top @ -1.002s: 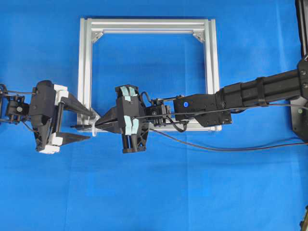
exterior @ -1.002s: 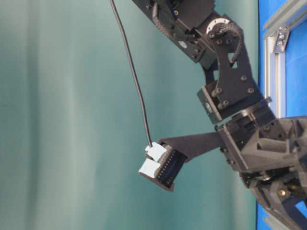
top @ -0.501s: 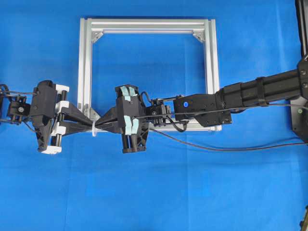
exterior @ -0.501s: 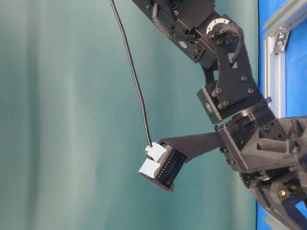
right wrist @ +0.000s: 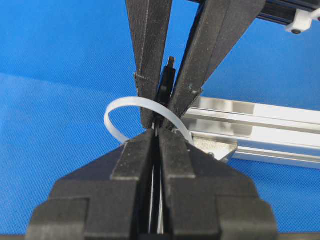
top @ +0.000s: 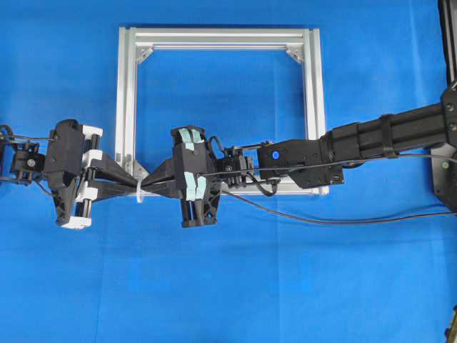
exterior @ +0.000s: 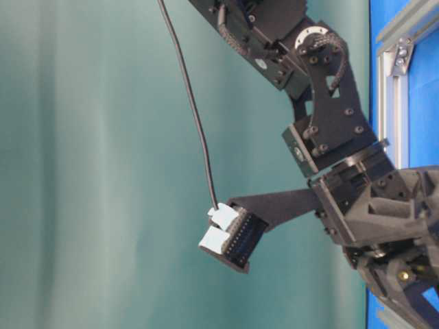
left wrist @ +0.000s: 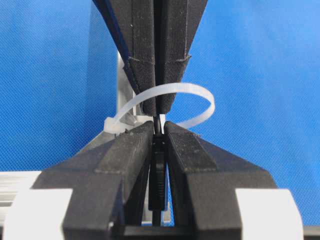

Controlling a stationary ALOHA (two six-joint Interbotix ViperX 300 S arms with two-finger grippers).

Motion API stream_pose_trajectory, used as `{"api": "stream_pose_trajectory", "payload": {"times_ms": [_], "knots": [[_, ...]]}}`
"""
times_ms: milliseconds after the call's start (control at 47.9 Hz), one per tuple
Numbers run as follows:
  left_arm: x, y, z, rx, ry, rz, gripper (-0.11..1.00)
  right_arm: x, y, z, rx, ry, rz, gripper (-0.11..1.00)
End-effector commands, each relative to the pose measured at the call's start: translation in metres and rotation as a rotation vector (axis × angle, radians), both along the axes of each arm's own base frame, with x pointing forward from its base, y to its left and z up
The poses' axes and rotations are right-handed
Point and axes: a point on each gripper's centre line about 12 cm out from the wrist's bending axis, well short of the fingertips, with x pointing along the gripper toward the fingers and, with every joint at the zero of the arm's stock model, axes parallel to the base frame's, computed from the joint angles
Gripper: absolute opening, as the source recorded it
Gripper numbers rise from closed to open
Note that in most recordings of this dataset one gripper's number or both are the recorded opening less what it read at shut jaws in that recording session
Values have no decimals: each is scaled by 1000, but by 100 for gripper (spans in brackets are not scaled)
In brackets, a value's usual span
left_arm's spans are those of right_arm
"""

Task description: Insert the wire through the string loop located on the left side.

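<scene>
Gripping the wire [left wrist: 158, 172] plug, left gripper [top: 132, 187] is closed on it at the string loop [left wrist: 170, 102]. Right gripper [top: 146, 187] meets it tip to tip, clamped on the wire behind the loop. Beyond sits the aluminium frame [top: 221, 37] on the blue table [top: 228, 286].

Bench [top: 235, 286]: I see it covered edge to edge in blue cloth.
Frame [top: 221, 37]: square, silver aluminium, lying flat on the bench.
Corner brackets [top: 145, 53]: triangular, inside the frame's corners.
Backdrop [exterior: 89, 164]: teal, possibly a curtain.
</scene>
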Motion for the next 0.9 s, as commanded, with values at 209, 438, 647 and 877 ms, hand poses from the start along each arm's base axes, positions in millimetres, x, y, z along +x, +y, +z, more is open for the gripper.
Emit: {"api": "stream_pose_trajectory", "payload": {"times_ms": [209,438,647,877], "knots": [[2,-2,6,-4,-24,-7,7,2,-2,16,6,-27,-7,58],[2,-2,6,-4,-26,-7,7,0,0,16,6,-21,-4,90],[3,-2,8,-6,-32,-5,7,0,1,17,6,-23,-1,91],[-9,0,18,-9,-16,-10,7,-1,2,16,6,-21,1,91]]}}
